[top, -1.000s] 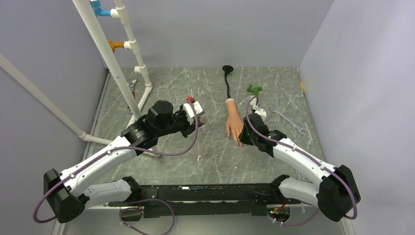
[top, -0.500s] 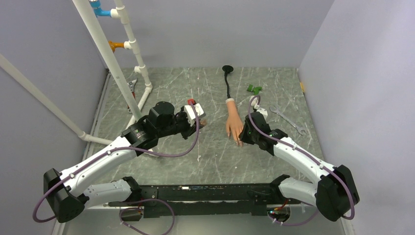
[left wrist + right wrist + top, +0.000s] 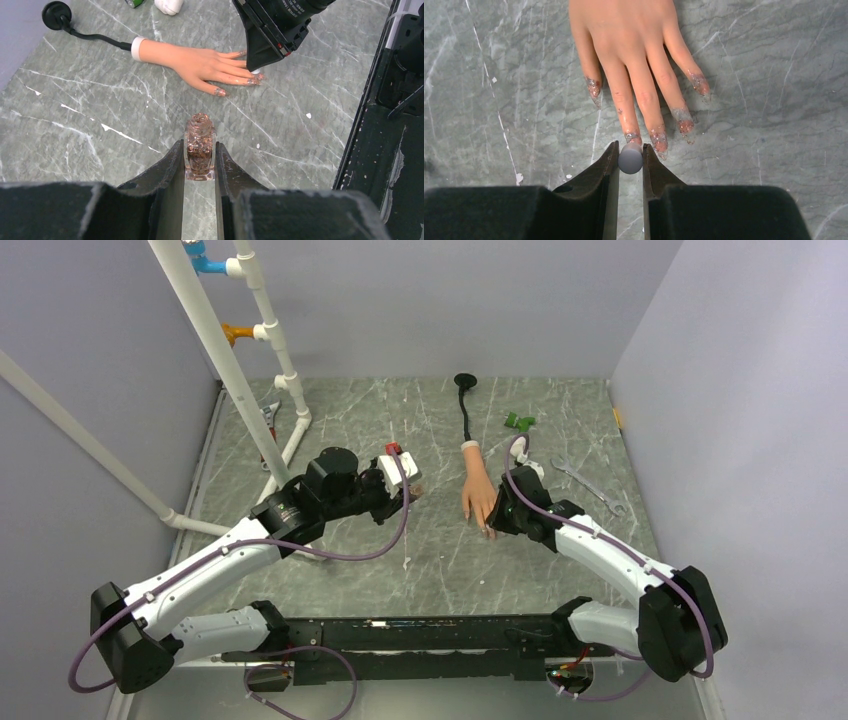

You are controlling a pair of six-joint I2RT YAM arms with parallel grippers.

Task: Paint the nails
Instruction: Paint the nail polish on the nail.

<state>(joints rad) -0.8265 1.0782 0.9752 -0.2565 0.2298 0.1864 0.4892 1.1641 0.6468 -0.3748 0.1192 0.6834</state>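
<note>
Where walls (image 3: 420, 310) box the veined table (image 3: 440, 560), left end effector (image 3: 199, 146) clamps bottle (image 3: 199, 131), right end effector (image 3: 630, 145) grey knob (image 3: 630, 158).

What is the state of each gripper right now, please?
Left gripper: closed on the small brown bottle.
Right gripper: closed on a grey round cap, at the mannequin hand's fingertips.

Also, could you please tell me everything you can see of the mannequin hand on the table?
The mannequin hand looks like peach, skin-coloured rubber, with a white cuff at its short wrist, from which a black stalk runs to a round black base. It lies flat, palm down, on the grey-green marbled table, fingers spread towards the arms. All five nails carry patchy coppery glitter. The right gripper, shut on a small round grey cap, sits at one fingertip.
</note>
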